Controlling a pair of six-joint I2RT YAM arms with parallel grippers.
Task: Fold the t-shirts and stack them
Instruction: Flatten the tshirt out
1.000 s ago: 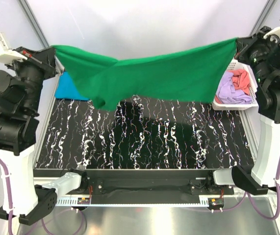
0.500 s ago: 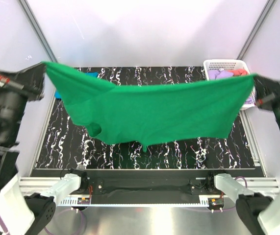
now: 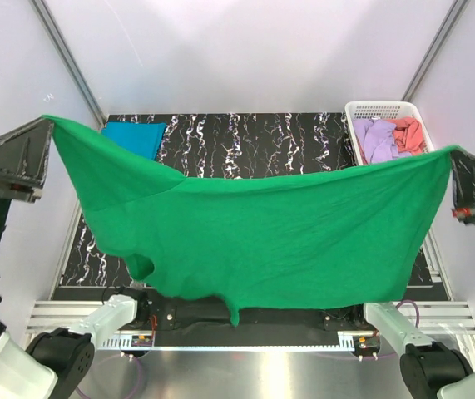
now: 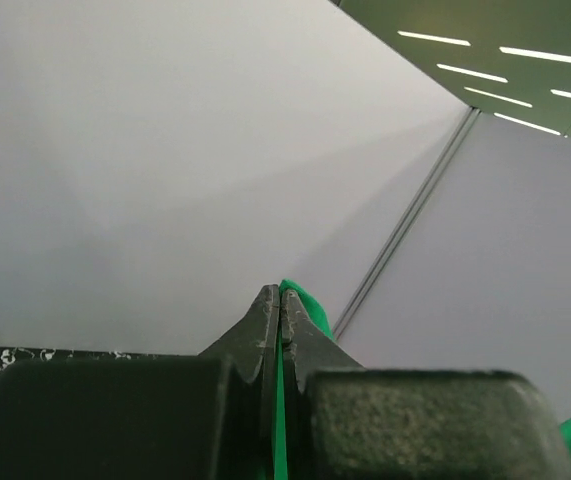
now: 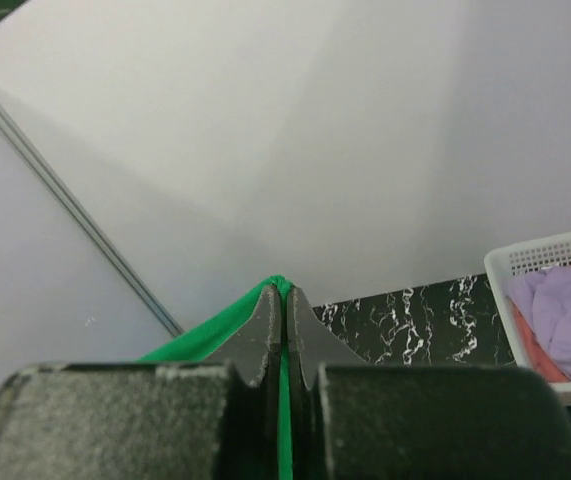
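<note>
The bright green t-shirt (image 3: pixel 254 241) hangs stretched wide in the air between both grippers, high above the table. My left gripper (image 3: pixel 47 125) is shut on its left corner; the wrist view shows green cloth (image 4: pixel 283 400) pinched between the closed fingers (image 4: pixel 261 330). My right gripper (image 3: pixel 455 154) is shut on its right corner, with green cloth (image 5: pixel 205 335) pinched there too. The teal-blue folded t-shirt (image 3: pixel 135 135) lies at the table's far left. The lilac t-shirt (image 3: pixel 376 140) and the coral t-shirt (image 3: pixel 409 133) lie in the basket.
The white lattice basket (image 3: pixel 368 106) stands at the table's far right corner; it also shows in the right wrist view (image 5: pixel 545 255). The black marbled table (image 3: pixel 254 137) is partly hidden behind the hanging shirt. Metal frame posts (image 3: pixel 66 54) rise at the back corners.
Both grippers have raised and drawn the green t-shirt toward the camera and spread it wider. It now hangs over the table's near part, uncovering the teal shirt and basket.
</note>
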